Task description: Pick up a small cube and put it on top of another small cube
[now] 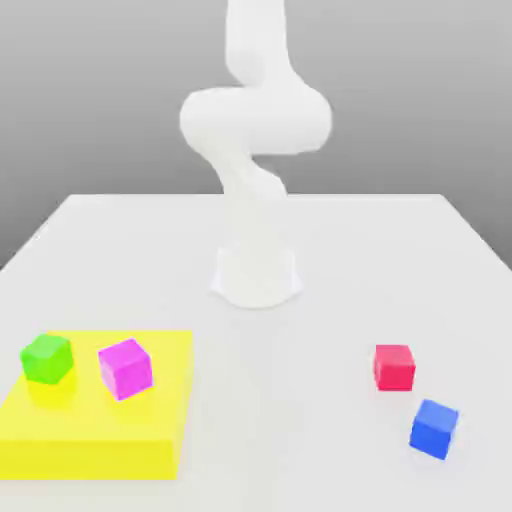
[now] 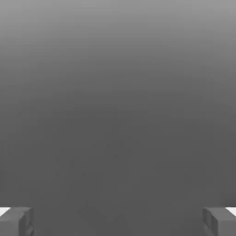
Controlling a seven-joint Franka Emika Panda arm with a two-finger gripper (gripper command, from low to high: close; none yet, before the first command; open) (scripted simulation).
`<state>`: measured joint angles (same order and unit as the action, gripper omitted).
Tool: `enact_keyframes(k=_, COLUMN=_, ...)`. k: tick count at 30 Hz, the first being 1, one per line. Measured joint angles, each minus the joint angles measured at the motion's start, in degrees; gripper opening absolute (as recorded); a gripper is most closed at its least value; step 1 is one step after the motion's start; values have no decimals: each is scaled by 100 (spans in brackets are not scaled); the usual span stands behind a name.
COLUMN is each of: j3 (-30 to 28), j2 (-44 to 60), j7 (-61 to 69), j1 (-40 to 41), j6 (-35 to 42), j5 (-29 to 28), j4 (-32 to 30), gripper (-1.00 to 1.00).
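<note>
Near the exterior view's lower right corner, the blue cube (image 1: 434, 428) sits on the worktop (image 1: 300, 400), just beside the red cube (image 1: 394, 367). It looks light and rigid; opposite flat sides suit gripping. The tool (image 2: 118, 221) is spread wide, empty.

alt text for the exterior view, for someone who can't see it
A white robot arm stands on a white table. Toward the view's right, a red cube and a blue cube sit apart; at the left, a green cube and a magenta cube rest on a yellow slab.
</note>
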<state>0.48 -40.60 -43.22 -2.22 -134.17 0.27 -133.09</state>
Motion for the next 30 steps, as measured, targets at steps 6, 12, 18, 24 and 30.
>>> enact_keyframes(k=6, j3=160, j2=1280, j7=635, j1=-521, j6=-585, j5=58, j4=-320, gripper=0)
enact_keyframes(k=12, j3=399, j2=2524, j7=1225, j1=-964, j6=-1155, j5=77, j4=-631, gripper=0)
enact_keyframes(k=18, j3=710, j2=3773, j7=1709, j1=-1393, j6=-1725, j5=-52, j4=-942, gripper=0)
enact_keyframes(k=24, j3=875, j2=5035, j7=1996, j1=-1794, j6=-2286, j5=-455, j4=-1250, gripper=0)
enact_keyframes(k=30, j3=518, j2=6285, j7=1769, j1=-2166, j6=-3190, j5=-903, j4=-1096, gripper=0)
